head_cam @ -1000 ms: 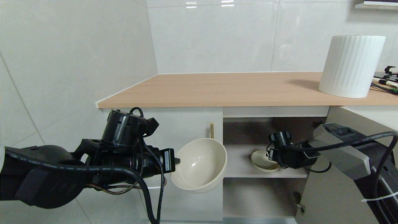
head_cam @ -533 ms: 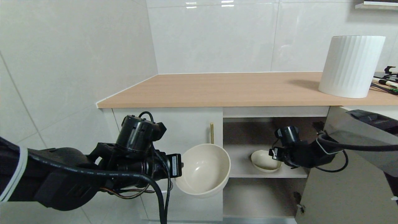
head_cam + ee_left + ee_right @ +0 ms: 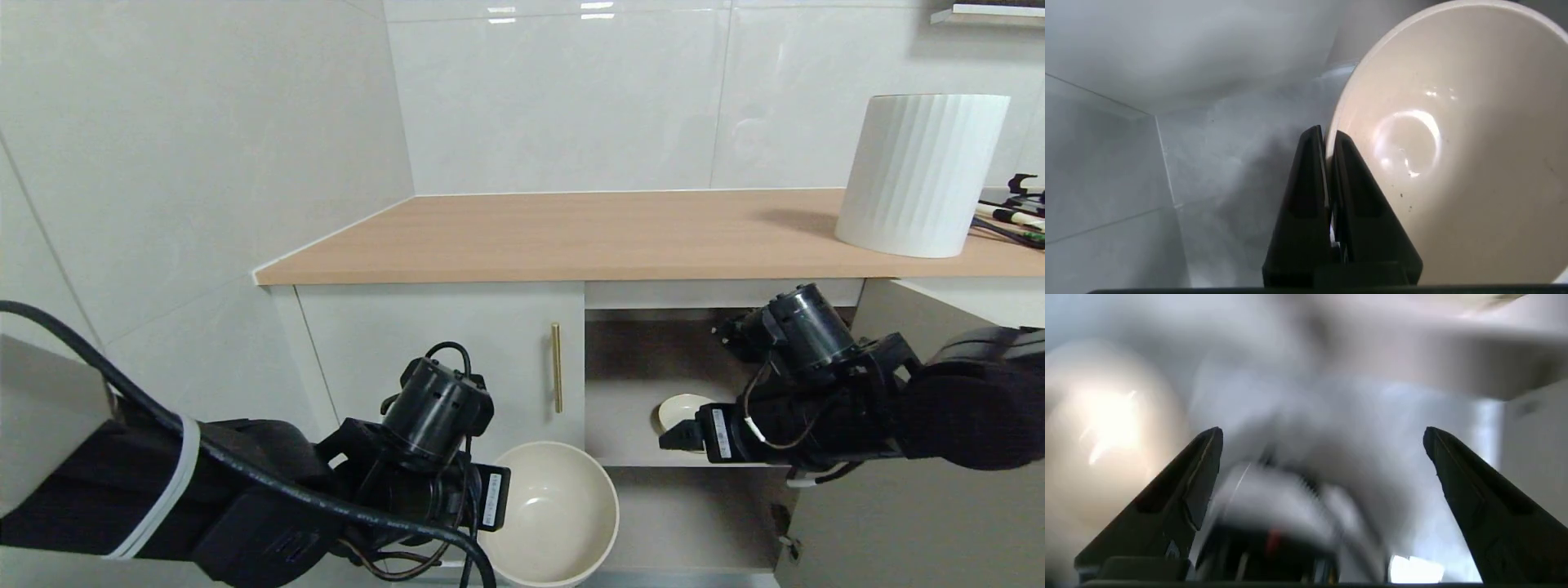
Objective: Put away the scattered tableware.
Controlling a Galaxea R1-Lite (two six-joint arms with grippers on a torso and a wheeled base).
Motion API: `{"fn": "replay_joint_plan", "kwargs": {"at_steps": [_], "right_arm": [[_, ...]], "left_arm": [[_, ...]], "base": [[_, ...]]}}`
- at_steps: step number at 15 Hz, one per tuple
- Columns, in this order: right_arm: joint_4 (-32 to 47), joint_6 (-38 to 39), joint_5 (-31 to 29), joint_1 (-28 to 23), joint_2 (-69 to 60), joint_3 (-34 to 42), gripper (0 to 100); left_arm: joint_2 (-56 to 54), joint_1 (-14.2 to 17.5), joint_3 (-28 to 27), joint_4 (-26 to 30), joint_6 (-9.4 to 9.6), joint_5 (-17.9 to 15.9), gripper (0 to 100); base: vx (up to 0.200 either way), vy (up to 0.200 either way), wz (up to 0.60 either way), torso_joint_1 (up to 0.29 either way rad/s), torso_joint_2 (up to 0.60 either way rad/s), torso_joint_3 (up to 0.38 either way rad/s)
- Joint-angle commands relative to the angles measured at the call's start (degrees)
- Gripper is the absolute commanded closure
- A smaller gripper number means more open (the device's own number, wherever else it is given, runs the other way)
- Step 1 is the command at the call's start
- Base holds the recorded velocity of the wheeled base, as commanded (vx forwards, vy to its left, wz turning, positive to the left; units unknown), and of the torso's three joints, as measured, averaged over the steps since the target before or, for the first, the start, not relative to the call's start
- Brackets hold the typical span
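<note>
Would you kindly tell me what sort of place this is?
Probably a kitchen: a wooden countertop against a tiled wall, and an open cupboard below with a small bowl on its shelf.

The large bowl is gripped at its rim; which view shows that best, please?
Left wrist view: the left gripper pinches the large bowl's rim close up. Head view shows the bowl's inside, grip hidden; right wrist view: cannot tell.

A large cream bowl (image 3: 555,514), glossy inside, hangs in the air low in front of the closed cabinet door (image 3: 457,351), mouth turned upward, its rim pinched by the left hand (image 3: 1328,143). 1 smaller cream bowl (image 3: 680,408) sits upright on the open cabinet shelf (image 3: 624,429).
</note>
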Motion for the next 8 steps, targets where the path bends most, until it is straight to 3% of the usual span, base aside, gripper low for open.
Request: {"fn": "replay_joint_plan", "kwargs": {"at_steps": [1,4,8], "right_arm": [[2.13,-0.1,1.3,5.05,-6.72,0.93,0],[2.31,0.25,1.3,9.36,-3.12,1.81,0],[1.6,0.34,0.94,10.24,2.68,1.55,0]], "left_arm": [[-1.22,-1.1,0.28,0.11,0.04,0.98,100],[-2.18,-2.24,0.37,0.02,0.12,1.24,100],[-3.06,-2.42,0.46,-0.15,0.04,1.15,100]], "base": [[0.0,0.0,0.0,0.0,0.0,0.0],[0.0,0.0,0.0,0.0,0.0,0.0],[0.0,0.0,0.0,0.0,0.0,0.0]]}}
